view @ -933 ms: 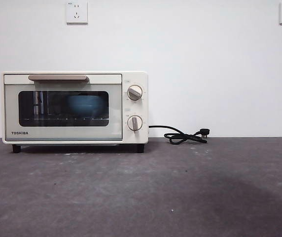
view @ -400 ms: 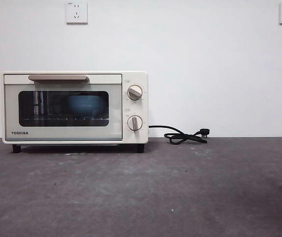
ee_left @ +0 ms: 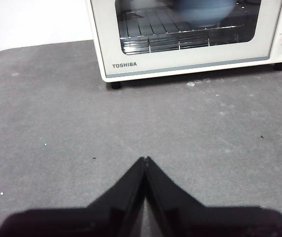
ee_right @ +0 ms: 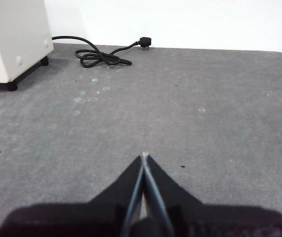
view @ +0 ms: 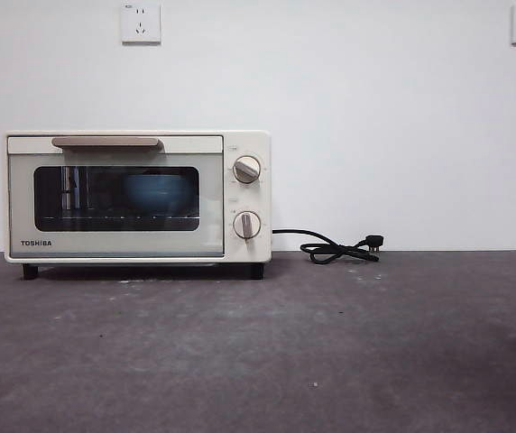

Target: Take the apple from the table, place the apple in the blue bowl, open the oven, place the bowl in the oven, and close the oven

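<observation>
Oven [view: 138, 197] stands shut on the counter [view: 330, 343], the blue bowl [view: 157, 191] dimly visible, probably on its rack. Left gripper [ee_left: 145, 159] and right gripper [ee_right: 144, 155] hover over bare counter, jaws pressed together.

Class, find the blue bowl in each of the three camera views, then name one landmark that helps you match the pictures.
Front view: blue bowl behind the shut oven door glass.
Left wrist view: blue bowl on the rack, seen through the glass.
Right wrist view: not in it; only the oven's side shows.
Shared landmark: the oven.
</observation>
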